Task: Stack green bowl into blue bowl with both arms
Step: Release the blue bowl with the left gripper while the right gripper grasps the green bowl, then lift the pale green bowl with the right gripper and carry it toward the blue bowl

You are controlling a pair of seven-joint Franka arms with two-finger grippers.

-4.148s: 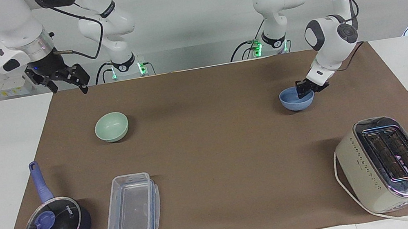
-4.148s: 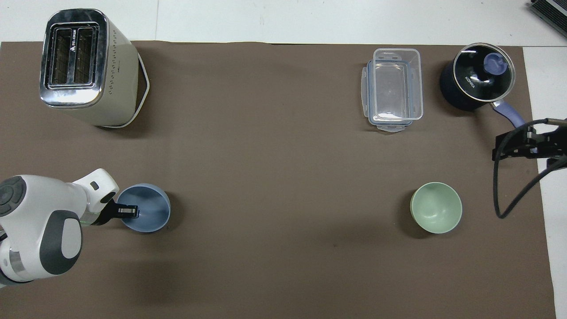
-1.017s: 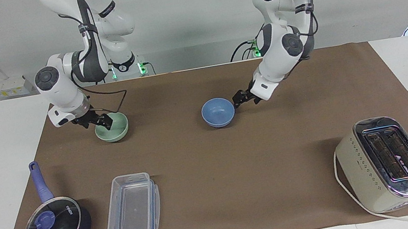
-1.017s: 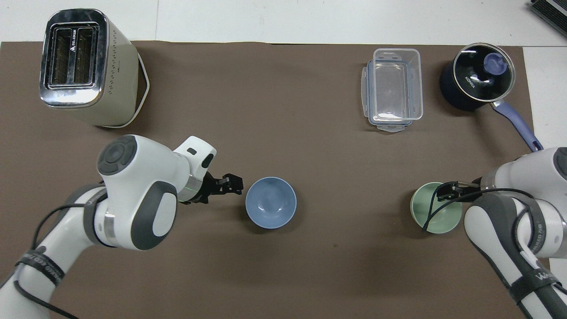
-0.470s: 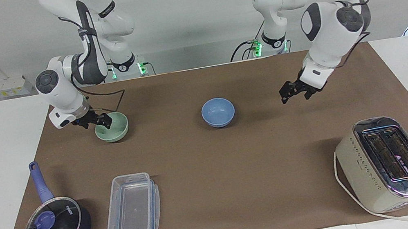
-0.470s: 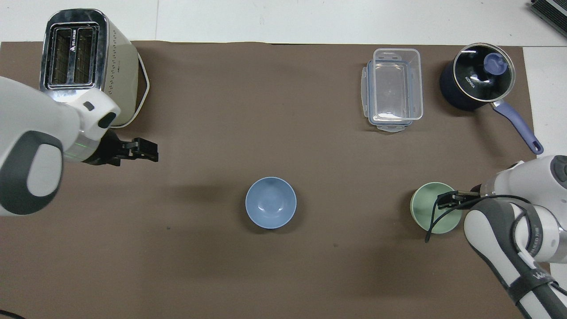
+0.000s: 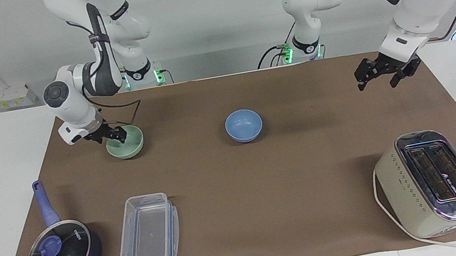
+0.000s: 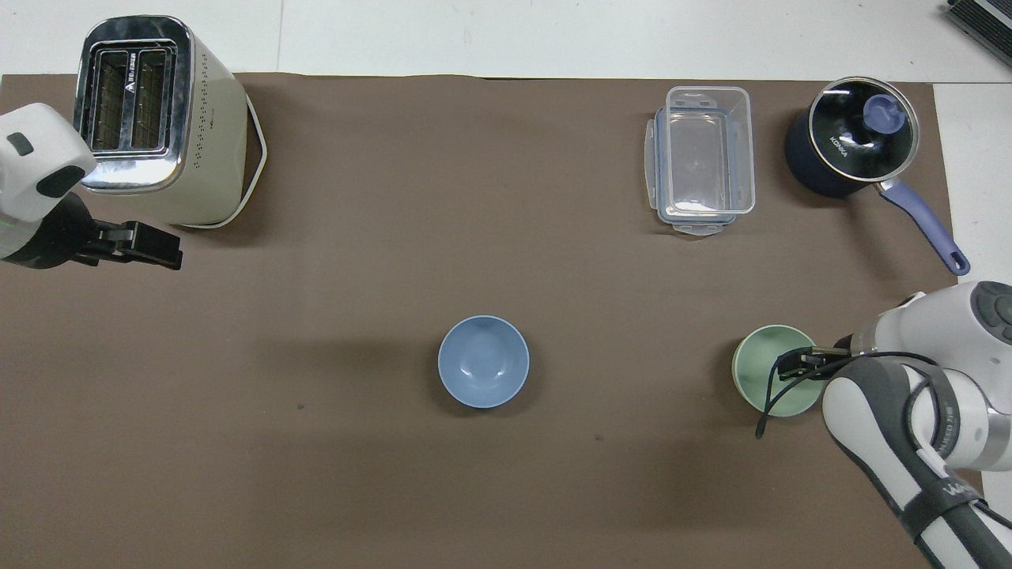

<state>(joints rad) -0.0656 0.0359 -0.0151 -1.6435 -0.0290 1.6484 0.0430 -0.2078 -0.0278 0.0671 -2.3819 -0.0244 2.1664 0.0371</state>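
Observation:
The pale green bowl (image 7: 130,145) (image 8: 757,389) stands on the brown mat toward the right arm's end of the table. My right gripper (image 7: 110,137) (image 8: 791,365) is down at its rim, fingers still apart and astride the edge on the side toward the right arm's end. At the mat's middle the blue bowl (image 7: 244,125) (image 8: 483,361) sits upright and empty, with nothing touching it. Up in the air, my left gripper (image 7: 376,79) (image 8: 162,251) hangs open and empty over the mat at the left arm's end.
A cream toaster (image 7: 431,182) (image 8: 150,111) stands at the left arm's end, farther from the robots. A clear plastic container (image 7: 149,236) (image 8: 704,158) and a lidded dark saucepan (image 7: 64,255) (image 8: 850,146) with a blue handle sit farther from the robots than the green bowl.
My left arm has let the blue bowl rest at the middle, then lifted and swung away toward its own end. The right gripper has come down to the green bowl's rim.

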